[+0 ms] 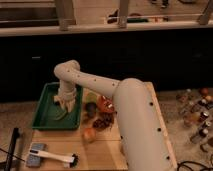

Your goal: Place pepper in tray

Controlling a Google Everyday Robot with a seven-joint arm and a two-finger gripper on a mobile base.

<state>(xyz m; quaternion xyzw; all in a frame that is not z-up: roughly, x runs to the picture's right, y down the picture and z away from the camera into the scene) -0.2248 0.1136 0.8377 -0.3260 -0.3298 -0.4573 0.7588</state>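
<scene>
The gripper [67,104] hangs over the right side of the green tray [46,116] on the bench [100,150]; its grip cannot be told, and the pepper [61,116] seems to lie in the tray below it

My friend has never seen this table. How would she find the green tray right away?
Start at the wooden table and look to its far left corner. The tray lies flat there, and the gripper hangs over its right side. It is the only big green rectangle with raised sides; the things beside it, like the orange fruit, are small and round.
</scene>
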